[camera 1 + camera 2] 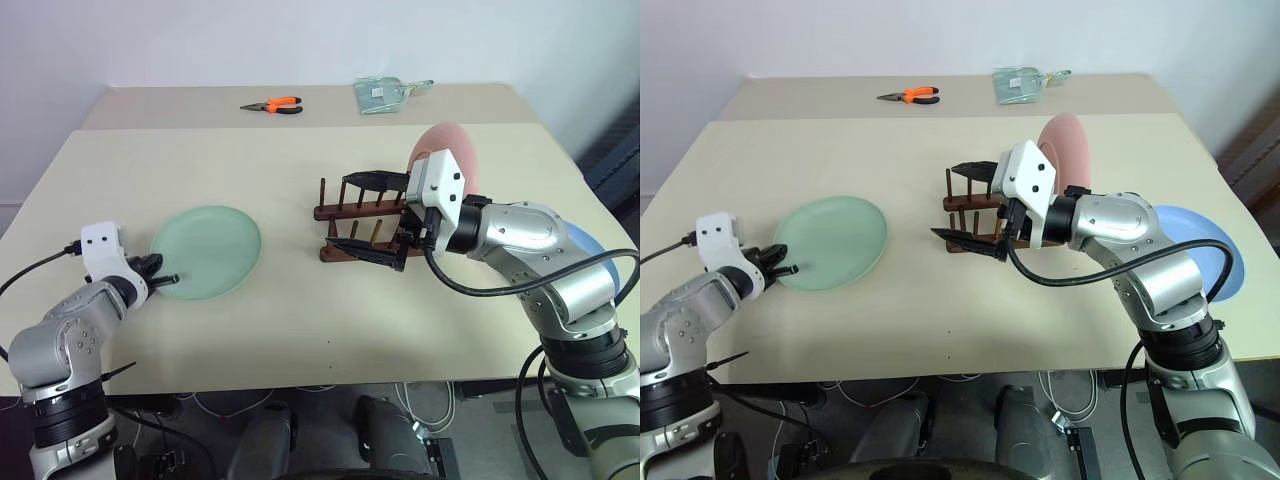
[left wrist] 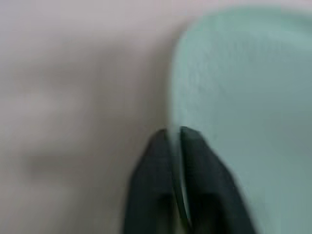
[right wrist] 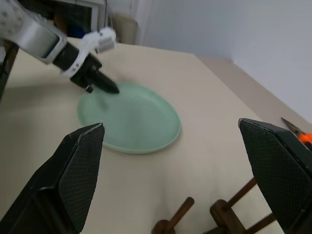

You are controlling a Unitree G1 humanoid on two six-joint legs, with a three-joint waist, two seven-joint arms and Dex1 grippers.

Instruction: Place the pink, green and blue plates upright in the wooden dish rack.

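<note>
Pale green plate point(image 1: 208, 250), pink plate point(image 1: 1068, 148), blue plate point(image 1: 1200, 255), seemingly dark-brown rack point(image 1: 355, 230).

This looks like a robotics lab or test room, not a home kitchen. Two plain beige tables point(image 1: 300, 330) are pushed together against a bare white wall, and orange-handled pliers point(image 1: 274, 104) and a small clear dustpan lie on the far table, well beyond the right pincer point(image 1: 378, 218). Loose cables point(image 1: 240, 405) trail over the floor under the near table edge.
</note>
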